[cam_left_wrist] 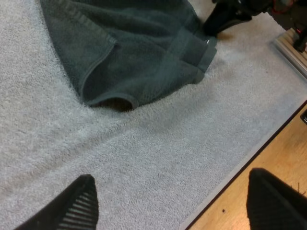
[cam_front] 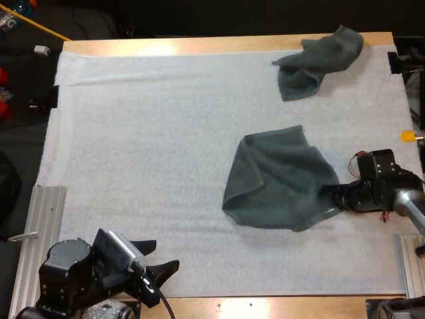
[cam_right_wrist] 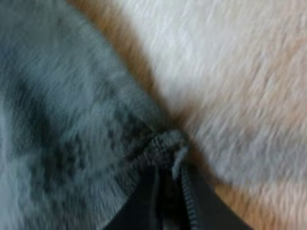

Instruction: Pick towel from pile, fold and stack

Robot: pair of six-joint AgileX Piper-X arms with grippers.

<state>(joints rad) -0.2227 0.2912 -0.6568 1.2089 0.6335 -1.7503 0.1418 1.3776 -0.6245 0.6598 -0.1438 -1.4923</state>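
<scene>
**Right claw pinching a towel corner, left claw spread over the mat**

The wooden table [cam_front: 199,45] is carrying a white fleecy mat [cam_front: 146,166] that is covering nearly all of its top.

A dark grey-green terry towel [cam_front: 275,179] is lying on the mat, right of the middle. It is loosely spread, with one side lapping over the rest. In the left wrist view its near hem is curling up off the mat in a small arch.

A second, crumpled dark grey-green towel [cam_front: 319,63] is sitting at the mat's far right corner, well apart from the first. One end is spilling onto the table's bare wooden edge.

The right gripper [cam_front: 330,196] is reaching in from the right edge, low to the mat. It is pinching the near right corner of the spread towel. In the right wrist view its two black fingers are pressing a bunched bit of hem from both sides.

The left gripper [cam_front: 161,256] is hovering over the near left part of the mat, close to the table's front edge. Its fingers are standing wide apart and touching nothing, well clear of both towels.
</scene>
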